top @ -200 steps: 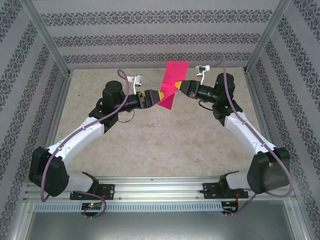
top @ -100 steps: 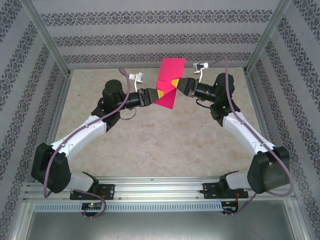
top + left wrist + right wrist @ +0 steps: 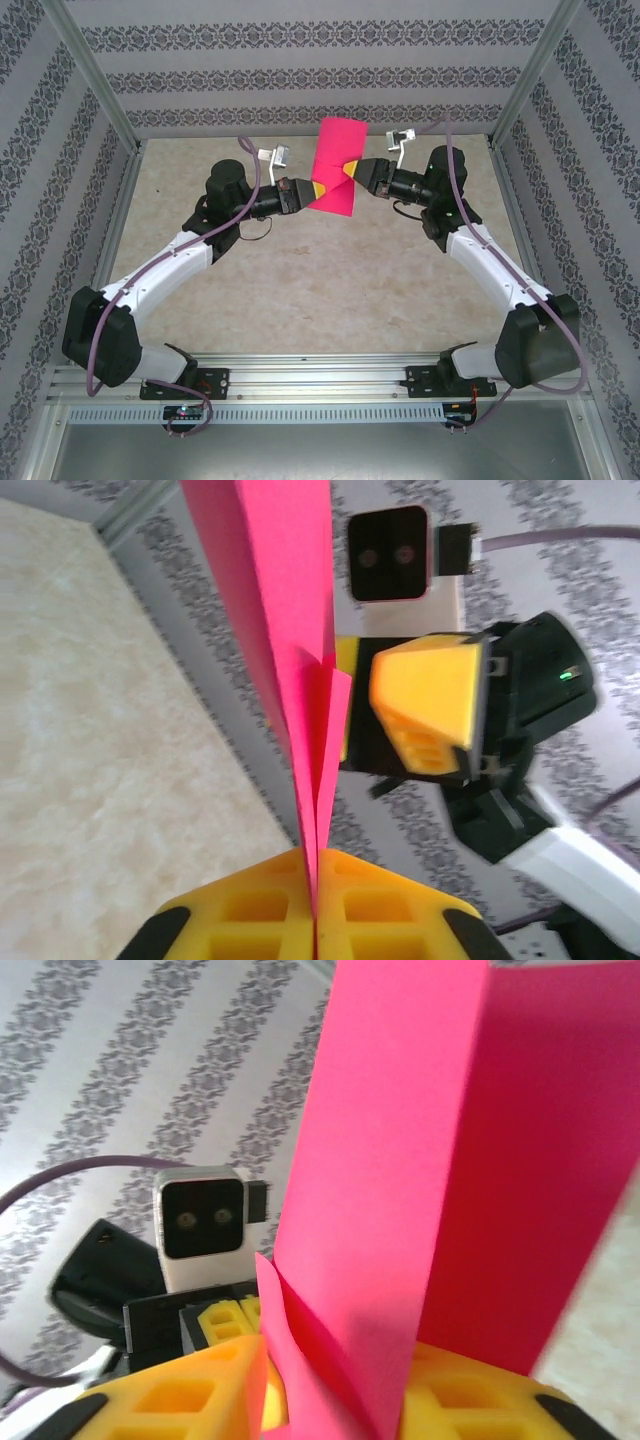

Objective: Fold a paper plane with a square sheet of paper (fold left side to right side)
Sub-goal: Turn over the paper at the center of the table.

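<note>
Okay, so you've got the pink sheet (image 3: 337, 165) up in the air, clear of the table (image 3: 330, 290) and over its far half, held roughly level. Your left gripper (image 3: 311, 189) is also above the table's far half, with its fingertips (image 3: 270, 910) pressed tight together on the paper's edge. Your right gripper (image 3: 356, 172) is just across from it. Its fingers (image 3: 190, 1395) sit spread on either side of the paper with a gap showing, so I'd say it isn't really clamping anything.

Progress-wise, I'd call it partway. The paper reads as a doubled-over strip with a small flap near the grip, so at least one fold is in. No pointed dart shape yet, so most of the plane folds are left.

Hard to make out: the exact crease lines, whether the edges line up, and the near end of the paper, which is cut off in both wrist views.
</note>
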Controlling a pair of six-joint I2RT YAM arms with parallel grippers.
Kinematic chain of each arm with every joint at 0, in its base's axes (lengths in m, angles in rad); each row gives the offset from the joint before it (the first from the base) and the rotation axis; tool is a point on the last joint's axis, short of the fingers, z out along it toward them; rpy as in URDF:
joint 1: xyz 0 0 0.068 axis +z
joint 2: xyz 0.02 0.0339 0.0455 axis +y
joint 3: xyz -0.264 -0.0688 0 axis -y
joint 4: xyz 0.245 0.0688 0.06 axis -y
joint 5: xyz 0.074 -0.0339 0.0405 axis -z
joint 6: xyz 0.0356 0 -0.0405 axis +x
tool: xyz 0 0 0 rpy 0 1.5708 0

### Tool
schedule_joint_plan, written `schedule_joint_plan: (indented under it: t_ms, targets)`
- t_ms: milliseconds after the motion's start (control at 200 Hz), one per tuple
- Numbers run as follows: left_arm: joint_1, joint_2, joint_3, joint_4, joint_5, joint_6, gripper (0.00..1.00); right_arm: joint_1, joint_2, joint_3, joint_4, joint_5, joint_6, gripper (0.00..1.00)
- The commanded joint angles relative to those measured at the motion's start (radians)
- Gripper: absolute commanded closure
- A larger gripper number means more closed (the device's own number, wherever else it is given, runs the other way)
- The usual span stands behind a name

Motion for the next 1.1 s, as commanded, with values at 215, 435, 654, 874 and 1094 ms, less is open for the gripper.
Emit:
schedule_joint_plan:
  t_ms: [215, 435, 654, 874, 1094]
  targets:
    - [-0.184, -0.026, 0.233, -0.965, -0.875, 0.529, 1.0, -0.074, -0.146, 0.05, -0.724, 0.482, -0.462, 0.57]
    - [-0.318, 0.234, 0.452, -1.411, -1.331, 0.421, 1.0, -0.123, -0.202, 0.009, -0.902, 0.795, -0.489, 0.49]
    - [-0.395, 0.547, 0.674, -1.655, -1.439, 0.315, 1.0, -0.193, -0.254, -0.059, -0.906, 0.795, -0.457, 0.41]
    - [-0.438, 0.755, 0.847, -1.67, -1.307, 0.343, 0.98, -0.23, -0.303, -0.103, -0.897, 0.777, -0.433, 0.4]
    - [-0.444, 0.93, 0.984, -1.664, -1.112, 0.404, 0.83, -0.246, -0.326, -0.139, -0.901, 0.744, -0.406, 0.38]
